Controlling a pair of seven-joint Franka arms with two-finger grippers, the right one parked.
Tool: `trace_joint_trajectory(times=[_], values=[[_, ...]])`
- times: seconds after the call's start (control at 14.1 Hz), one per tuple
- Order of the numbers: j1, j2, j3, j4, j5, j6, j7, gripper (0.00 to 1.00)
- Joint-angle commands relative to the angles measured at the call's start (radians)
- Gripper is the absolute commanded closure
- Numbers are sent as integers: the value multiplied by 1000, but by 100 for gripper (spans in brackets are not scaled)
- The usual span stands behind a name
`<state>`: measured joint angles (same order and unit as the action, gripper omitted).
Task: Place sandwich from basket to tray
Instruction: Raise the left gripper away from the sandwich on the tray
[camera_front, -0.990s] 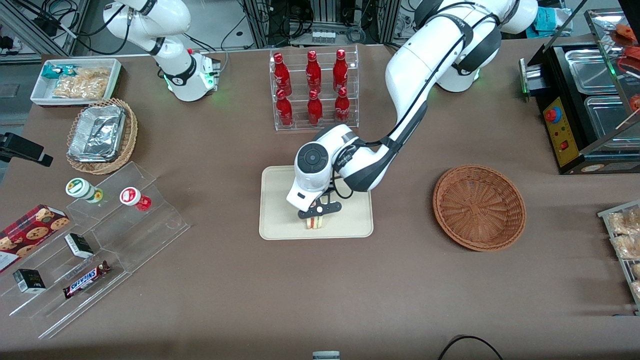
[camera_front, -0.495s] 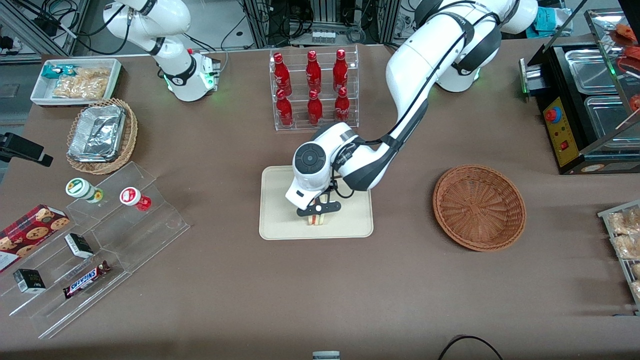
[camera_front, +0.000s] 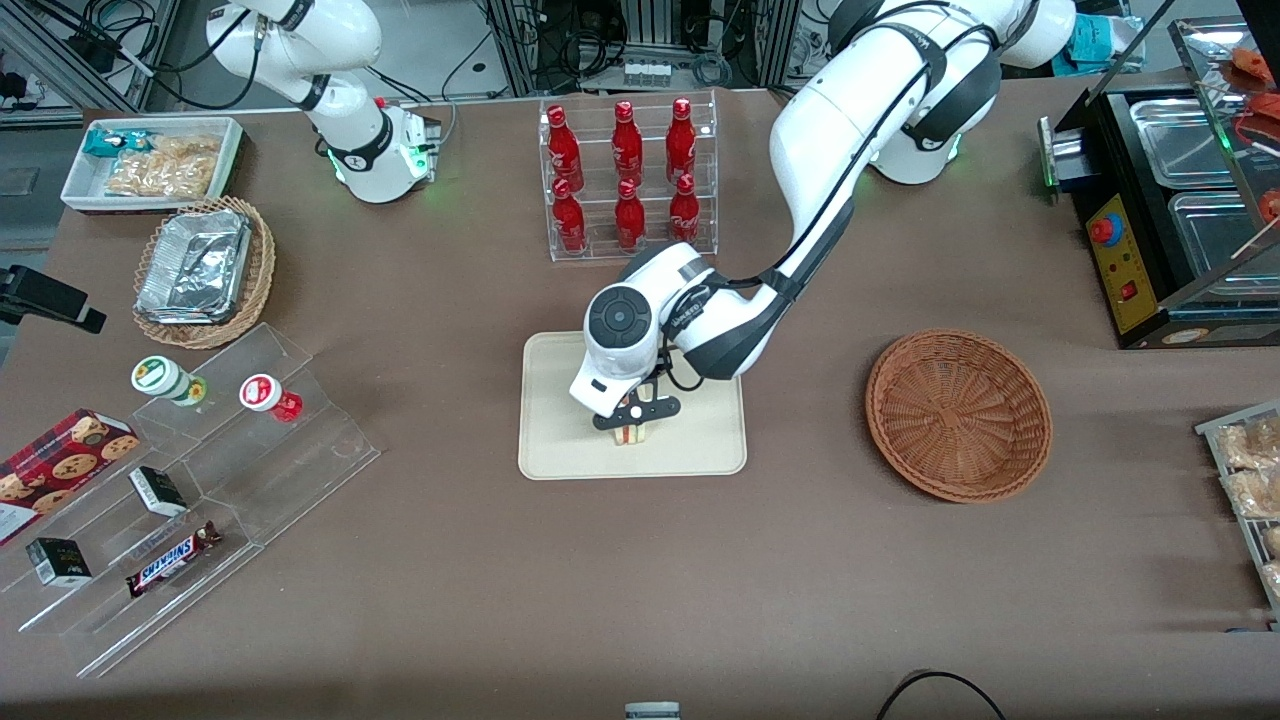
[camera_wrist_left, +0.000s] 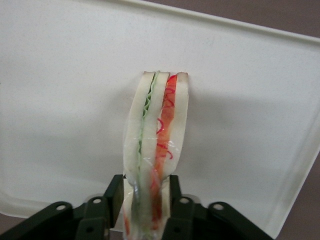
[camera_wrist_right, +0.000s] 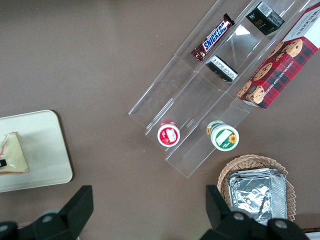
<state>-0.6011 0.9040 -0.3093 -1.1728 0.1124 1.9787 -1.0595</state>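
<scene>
The sandwich (camera_front: 630, 434), a white bread wedge with red and green filling, stands on its edge between my gripper's fingers over the cream tray (camera_front: 560, 445). My left gripper (camera_front: 632, 418) is shut on the sandwich, near the middle of the tray. In the left wrist view the black fingers (camera_wrist_left: 116, 192) press both bread faces of the sandwich (camera_wrist_left: 157, 125), with the tray (camera_wrist_left: 65, 100) close under it. I cannot tell if it touches the tray. The reddish-brown basket (camera_front: 958, 414) lies empty toward the working arm's end. The right wrist view also shows the sandwich (camera_wrist_right: 12, 152) on the tray (camera_wrist_right: 42, 145).
A clear rack of red bottles (camera_front: 627, 180) stands farther from the camera than the tray. A clear stepped display (camera_front: 200, 470) with snacks, a tan wicker basket of foil containers (camera_front: 205, 270) and a white snack bin (camera_front: 150, 160) lie toward the parked arm's end.
My gripper has moved a little away from the front camera over the tray, carrying the sandwich with it. The basket has not moved.
</scene>
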Motion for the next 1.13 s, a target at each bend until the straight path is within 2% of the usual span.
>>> trace_joint_trajectory(times=[0.0, 0.21, 0.42, 0.71, 0.85, 1.06], values=[[-6, -69, 16, -7, -4, -73, -17, 0], [4, -154, 19, -7, 55, -180, -17, 0], [107, -269, 19, -57, 44, -282, -31, 0], [288, -463, 16, -296, 43, -273, 4, 0], [358, -542, 15, -384, 32, -274, 115, 0], [464, -678, 15, -516, -22, -279, 309, 0]])
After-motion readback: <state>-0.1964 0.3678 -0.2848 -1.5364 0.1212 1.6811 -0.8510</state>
